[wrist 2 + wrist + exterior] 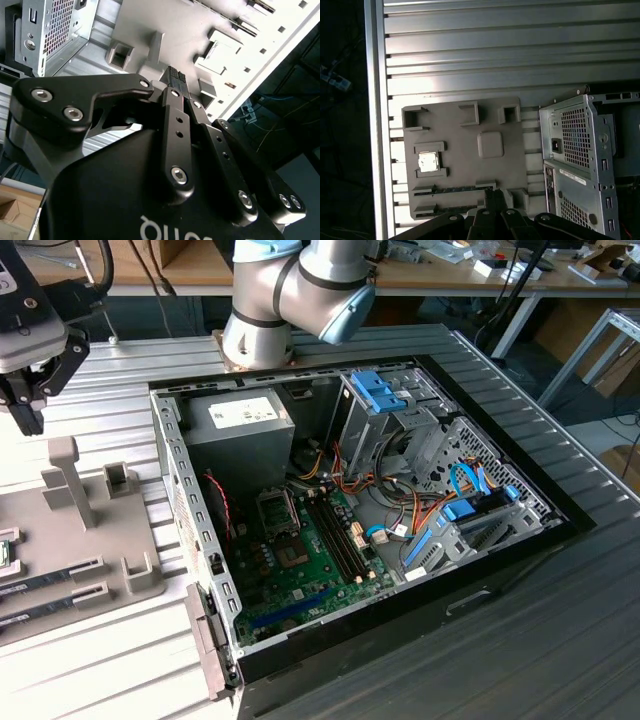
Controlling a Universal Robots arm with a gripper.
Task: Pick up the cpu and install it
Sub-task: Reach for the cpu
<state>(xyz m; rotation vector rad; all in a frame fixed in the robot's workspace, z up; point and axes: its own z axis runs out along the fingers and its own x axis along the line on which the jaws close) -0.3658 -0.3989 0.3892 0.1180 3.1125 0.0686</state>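
While the gripper [494,194] hovers over the single grey holder tray [465,167], fingers pressed together on nothing, one cpu [428,162] lies in a square tray pocket, well apart from the fingertips, near two memory sticks [452,189]; one open computer case [400,490] stands alongside.

1. A ribbed aluminium table [100,670] spreads across the room, glaring pale on the left, dull grey on the near right.
2. Wooden workbenches [420,275] line the far side, cables [152,280] hanging beneath them in shadow.
3. A metal frame [585,348] stands far right on pale floor [600,435].
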